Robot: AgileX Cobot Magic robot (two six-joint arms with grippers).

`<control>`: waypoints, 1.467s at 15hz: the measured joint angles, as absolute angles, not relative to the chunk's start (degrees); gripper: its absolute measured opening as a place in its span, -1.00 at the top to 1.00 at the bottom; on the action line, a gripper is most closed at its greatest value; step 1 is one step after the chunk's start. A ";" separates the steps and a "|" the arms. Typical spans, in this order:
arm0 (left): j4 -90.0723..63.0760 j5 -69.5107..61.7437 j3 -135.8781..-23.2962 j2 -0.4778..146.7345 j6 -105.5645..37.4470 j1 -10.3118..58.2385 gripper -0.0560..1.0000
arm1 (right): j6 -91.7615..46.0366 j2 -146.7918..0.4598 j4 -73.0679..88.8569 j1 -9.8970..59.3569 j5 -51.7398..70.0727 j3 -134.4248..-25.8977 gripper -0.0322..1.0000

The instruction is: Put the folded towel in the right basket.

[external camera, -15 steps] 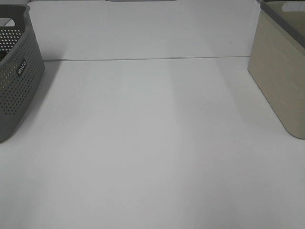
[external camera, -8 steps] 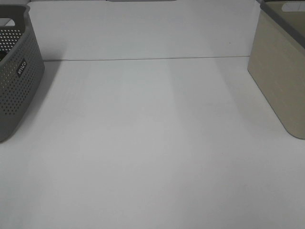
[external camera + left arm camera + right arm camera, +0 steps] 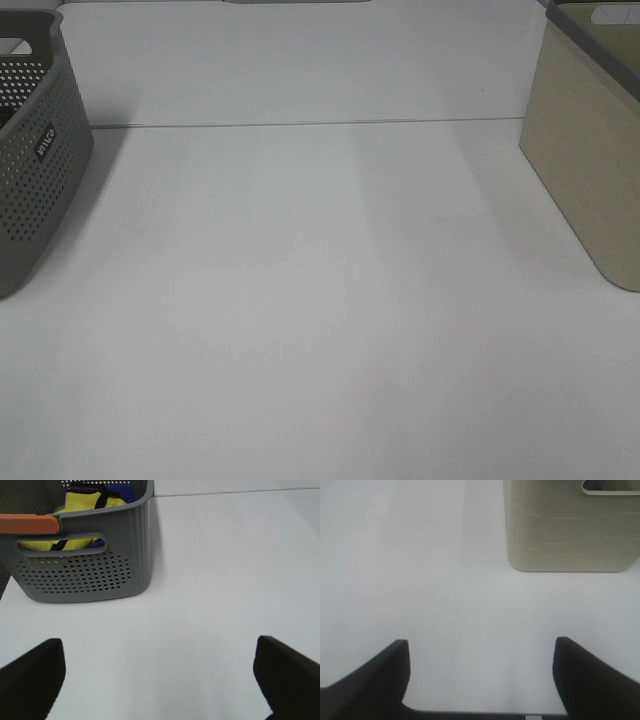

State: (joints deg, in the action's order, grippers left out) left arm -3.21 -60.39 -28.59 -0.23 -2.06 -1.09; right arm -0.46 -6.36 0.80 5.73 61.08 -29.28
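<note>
The beige right basket (image 3: 590,150) stands at the table's right edge; it also shows in the right wrist view (image 3: 570,527). The grey perforated left basket (image 3: 35,150) stands at the left edge. In the left wrist view this basket (image 3: 90,560) holds yellow, black and purple cloth (image 3: 85,510); I cannot tell whether it is the folded towel. My left gripper (image 3: 160,680) is open and empty above the bare table. My right gripper (image 3: 480,675) is open and empty too. Neither arm shows in the exterior high view.
The white table (image 3: 320,300) runs between the two baskets, with a seam line (image 3: 300,124) across its far part. An orange handle grip (image 3: 30,524) sits on the grey basket's rim.
</note>
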 joint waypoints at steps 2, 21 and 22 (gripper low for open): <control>-3.21 -60.39 -28.59 -0.23 -2.06 -1.09 -0.94 | -0.46 -6.36 0.80 5.73 61.08 -29.28 -0.51; -3.21 -60.39 -28.59 -0.23 -2.06 -1.09 -0.94 | -0.46 0.34 0.86 4.98 60.96 -28.99 -0.51; -3.21 -60.39 -28.59 -0.23 -2.06 -1.09 -0.94 | -0.46 0.34 0.86 4.98 60.96 -28.99 -0.51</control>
